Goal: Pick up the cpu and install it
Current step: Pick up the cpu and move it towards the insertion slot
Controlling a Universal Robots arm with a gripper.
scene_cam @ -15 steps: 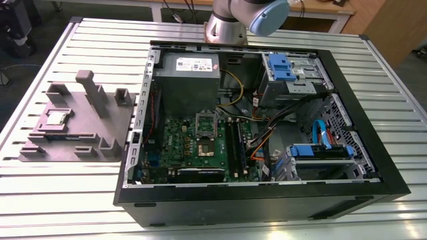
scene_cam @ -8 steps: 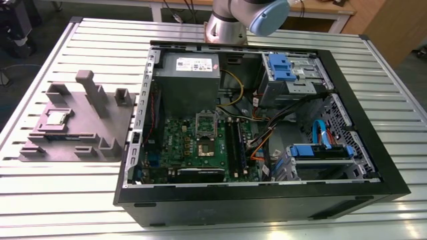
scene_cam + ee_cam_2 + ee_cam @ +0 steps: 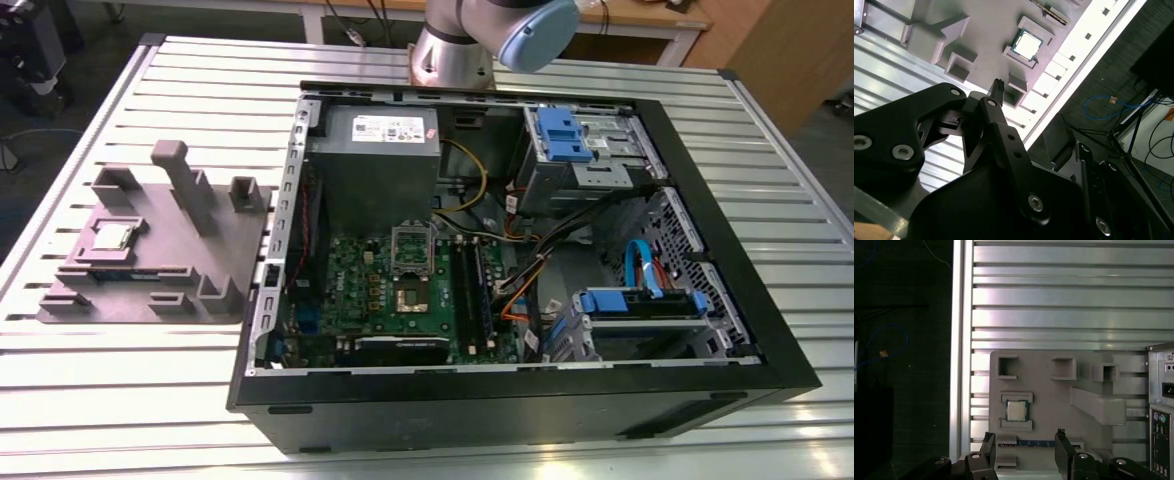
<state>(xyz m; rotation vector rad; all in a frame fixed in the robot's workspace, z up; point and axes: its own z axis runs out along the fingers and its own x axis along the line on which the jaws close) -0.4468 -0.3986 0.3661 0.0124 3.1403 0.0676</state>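
Observation:
The cpu (image 3: 111, 237) is a small silvery square chip lying flat in a pocket of the grey moulded tray (image 3: 187, 270), at the exterior view's left. Both wrist views look down on it: cpu (image 3: 1016, 410), cpu (image 3: 1027, 44). My gripper (image 3: 1024, 436) hangs well above the tray, open, with nothing between its black fingers (image 3: 988, 439). In the second wrist view the gripper (image 3: 1039, 116) shows one fingertip (image 3: 999, 85) over the tray. The motherboard socket (image 3: 411, 292) lies inside the open computer case with its metal frame lifted.
The open black computer case (image 3: 747, 330) fills the table's middle, with a grey power supply (image 3: 380, 135), blue drive brackets (image 3: 574, 135) and cables. The arm's base (image 3: 454, 50) stands behind it. The slatted metal table (image 3: 187, 90) drops off just beyond the tray.

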